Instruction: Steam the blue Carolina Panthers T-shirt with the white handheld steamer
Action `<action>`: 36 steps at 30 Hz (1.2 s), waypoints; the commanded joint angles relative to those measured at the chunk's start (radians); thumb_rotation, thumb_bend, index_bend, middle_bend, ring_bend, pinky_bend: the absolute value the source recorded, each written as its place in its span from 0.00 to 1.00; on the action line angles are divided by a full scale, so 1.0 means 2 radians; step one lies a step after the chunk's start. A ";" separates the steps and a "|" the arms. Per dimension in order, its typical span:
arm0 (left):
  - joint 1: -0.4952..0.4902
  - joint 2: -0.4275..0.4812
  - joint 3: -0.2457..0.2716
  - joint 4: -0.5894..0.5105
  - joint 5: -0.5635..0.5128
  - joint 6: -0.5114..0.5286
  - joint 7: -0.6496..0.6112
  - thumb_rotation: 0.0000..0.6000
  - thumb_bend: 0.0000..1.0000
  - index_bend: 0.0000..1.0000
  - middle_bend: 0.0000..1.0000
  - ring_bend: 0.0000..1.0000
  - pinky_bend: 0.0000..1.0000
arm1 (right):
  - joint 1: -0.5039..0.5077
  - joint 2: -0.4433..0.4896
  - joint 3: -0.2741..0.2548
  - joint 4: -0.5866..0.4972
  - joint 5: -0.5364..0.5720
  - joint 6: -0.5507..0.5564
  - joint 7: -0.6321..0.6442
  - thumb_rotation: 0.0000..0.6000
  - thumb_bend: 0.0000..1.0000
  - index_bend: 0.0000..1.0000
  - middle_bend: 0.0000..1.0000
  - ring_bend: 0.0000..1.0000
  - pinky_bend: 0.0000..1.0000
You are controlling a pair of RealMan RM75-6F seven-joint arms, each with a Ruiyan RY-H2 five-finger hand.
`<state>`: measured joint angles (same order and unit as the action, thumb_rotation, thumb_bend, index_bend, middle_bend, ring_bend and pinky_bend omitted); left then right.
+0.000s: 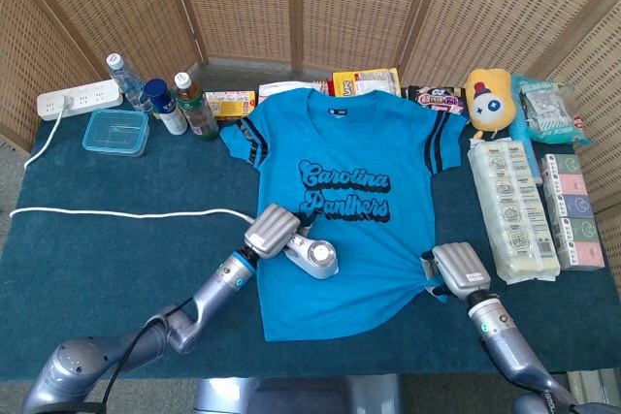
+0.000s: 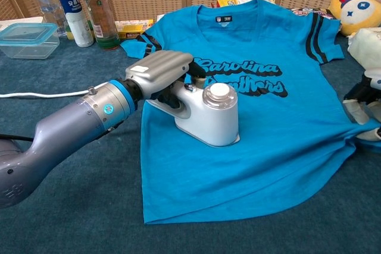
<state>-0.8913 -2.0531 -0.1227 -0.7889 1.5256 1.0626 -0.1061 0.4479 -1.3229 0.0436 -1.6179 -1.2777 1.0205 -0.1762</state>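
The blue Carolina Panthers T-shirt [image 1: 349, 210] [image 2: 250, 147] lies flat on the dark teal table, collar toward the back. The white handheld steamer [image 1: 315, 257] [image 2: 208, 114] rests on the shirt's lower left part, just below the lettering. My left hand [image 1: 272, 232] [image 2: 159, 71] grips the steamer's handle from the left. My right hand [image 1: 460, 270] [image 2: 366, 108] pinches the shirt's right hem, and the cloth bunches into folds there. A white cord [image 1: 126, 212] [image 2: 36, 94] runs across the table toward the steamer.
Bottles [image 1: 184, 104], a clear lidded box [image 1: 115, 132] and a power strip [image 1: 78, 99] stand at the back left. Snack packs [image 1: 366, 81] line the back edge. A yellow plush toy [image 1: 490, 99] and packaged goods [image 1: 511, 208] fill the right side.
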 commanded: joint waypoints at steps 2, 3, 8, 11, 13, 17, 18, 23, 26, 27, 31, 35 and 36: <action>0.004 0.007 0.009 -0.017 0.009 0.008 0.000 1.00 0.52 0.74 0.85 0.77 0.80 | 0.001 -0.001 -0.002 0.001 0.002 -0.005 -0.004 1.00 0.37 0.72 0.67 0.74 0.88; 0.005 0.008 0.011 -0.021 0.011 0.010 -0.001 1.00 0.53 0.74 0.85 0.77 0.80 | 0.001 -0.001 -0.003 0.001 0.002 -0.006 -0.005 1.00 0.37 0.72 0.67 0.74 0.88; 0.011 0.023 0.023 -0.048 0.023 0.021 -0.002 1.00 0.53 0.74 0.85 0.77 0.80 | 0.003 -0.003 -0.009 0.000 0.002 -0.012 -0.018 1.00 0.37 0.72 0.67 0.74 0.87; 0.018 0.034 0.033 -0.067 0.031 0.028 -0.002 1.00 0.52 0.74 0.85 0.77 0.80 | 0.004 -0.004 -0.013 -0.002 0.002 -0.014 -0.027 1.00 0.37 0.73 0.67 0.74 0.86; 0.022 0.042 0.040 -0.078 0.035 0.031 -0.001 1.00 0.52 0.74 0.85 0.77 0.80 | 0.005 -0.005 -0.015 -0.002 0.002 -0.016 -0.033 1.00 0.37 0.73 0.67 0.74 0.86; 0.030 0.058 0.053 -0.096 0.044 0.037 0.001 1.00 0.52 0.74 0.85 0.77 0.80 | 0.006 -0.009 -0.017 -0.004 0.001 -0.018 -0.043 1.00 0.37 0.73 0.68 0.74 0.85; 0.033 0.062 0.055 -0.099 0.045 0.039 0.002 1.00 0.52 0.74 0.85 0.77 0.80 | 0.007 -0.010 -0.018 -0.004 0.000 -0.018 -0.046 1.00 0.37 0.74 0.68 0.74 0.85; 0.037 0.071 0.050 -0.098 0.040 0.038 0.005 1.00 0.52 0.74 0.85 0.77 0.80 | 0.009 -0.016 -0.021 -0.007 -0.003 -0.019 -0.058 1.00 0.37 0.74 0.68 0.74 0.84; 0.036 0.072 0.043 -0.088 0.036 0.037 0.008 1.00 0.52 0.74 0.85 0.77 0.80 | 0.009 -0.016 -0.021 -0.010 -0.001 -0.019 -0.061 1.00 0.37 0.74 0.68 0.74 0.84; 0.035 0.072 0.042 -0.085 0.035 0.036 0.008 1.00 0.52 0.74 0.85 0.77 0.80 | 0.009 -0.016 -0.021 -0.011 -0.001 -0.019 -0.062 1.00 0.37 0.74 0.68 0.74 0.84; 0.033 0.072 0.029 -0.063 0.025 0.032 0.010 1.00 0.52 0.74 0.85 0.77 0.80 | 0.009 -0.015 -0.022 -0.014 0.000 -0.018 -0.065 1.00 0.37 0.74 0.68 0.74 0.84; 0.032 0.067 0.015 -0.037 0.010 0.026 0.013 1.00 0.52 0.74 0.85 0.77 0.80 | 0.010 -0.015 -0.021 -0.014 0.003 -0.019 -0.065 1.00 0.37 0.74 0.68 0.74 0.84; 0.032 0.066 0.012 -0.032 0.006 0.025 0.014 1.00 0.52 0.74 0.85 0.77 0.80 | 0.010 -0.015 -0.021 -0.014 0.003 -0.019 -0.065 1.00 0.37 0.74 0.68 0.74 0.84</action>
<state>-0.8255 -1.9163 -0.0861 -0.8693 1.5511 1.1193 -0.0821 0.4680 -1.3531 0.0016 -1.6459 -1.2721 0.9818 -0.3054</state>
